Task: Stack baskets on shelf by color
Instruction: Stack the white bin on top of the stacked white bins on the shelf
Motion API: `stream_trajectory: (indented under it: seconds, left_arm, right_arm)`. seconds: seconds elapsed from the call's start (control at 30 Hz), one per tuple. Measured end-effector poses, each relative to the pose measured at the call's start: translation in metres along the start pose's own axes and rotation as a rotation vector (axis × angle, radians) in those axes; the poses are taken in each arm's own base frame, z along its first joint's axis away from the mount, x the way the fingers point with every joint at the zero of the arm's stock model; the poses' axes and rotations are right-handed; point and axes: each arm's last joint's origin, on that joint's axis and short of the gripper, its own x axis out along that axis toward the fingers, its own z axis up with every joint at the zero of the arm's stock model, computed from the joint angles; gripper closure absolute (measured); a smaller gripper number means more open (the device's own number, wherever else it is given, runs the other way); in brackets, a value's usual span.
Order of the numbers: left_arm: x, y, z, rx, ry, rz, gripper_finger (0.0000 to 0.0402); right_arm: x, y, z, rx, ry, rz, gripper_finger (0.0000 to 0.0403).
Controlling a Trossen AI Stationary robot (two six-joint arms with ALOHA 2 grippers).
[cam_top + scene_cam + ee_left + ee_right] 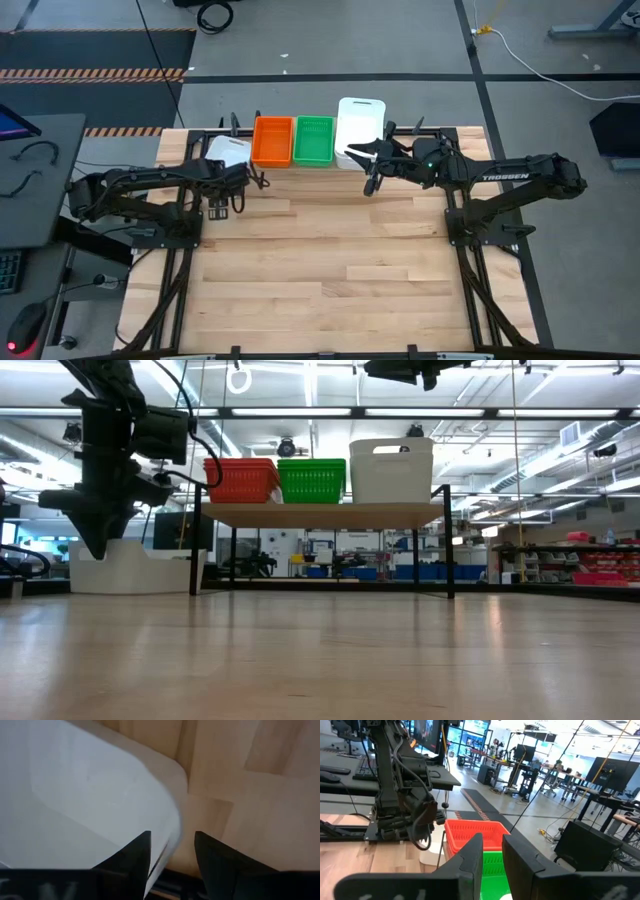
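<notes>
On the shelf [320,514] at the table's far edge stand an orange basket stack [272,141], a green stack [313,140] and a white basket [360,125], each resting on its base on the plank. Another white basket [226,150] sits on the table left of the shelf. My left gripper [172,855] is open and points down over the wall [170,827] of that basket, one finger inside and one outside. My right gripper [360,165] is held level beside the near side of the shelf's white basket [392,470], slightly open and empty.
The shelf's thin black legs [449,545] stand near the table's far edge. The wide wooden tabletop [330,270] stretches toward the near edge. Desks, monitors and cables fill the room beyond. The arm bases [480,225] stand at the table's left and right sides.
</notes>
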Motion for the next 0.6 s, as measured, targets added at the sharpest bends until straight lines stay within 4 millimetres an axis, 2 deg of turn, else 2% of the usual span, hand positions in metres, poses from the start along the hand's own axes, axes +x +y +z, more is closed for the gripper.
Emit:
stream_trajectory:
  seconds: [0.17, 0.3, 0.47, 0.6]
  left_arm:
    - [0.002, -0.001, 0.000, -0.024, -0.008, -0.012, 0.0254]
    - [-0.005, -0.002, 0.004, -0.030, -0.025, -0.003, 0.0297]
    - [-0.023, 0.003, 0.012, -0.102, -0.093, -0.051, 0.0381]
    - [-0.026, 0.002, 0.012, -0.162, -0.095, -0.120, 0.0391]
  right_arm:
    - [0.000, 0.000, 0.000, 0.000, 0.001, -0.002, 0.0325]
    - [0.000, 0.000, 0.000, 0.000, -0.002, -0.003, 0.0325]
    - [0.000, 0.000, 0.000, 0.001, -0.003, -0.004, 0.0325]
    - [0.000, 0.000, 0.000, 0.001, -0.004, -0.004, 0.0325]
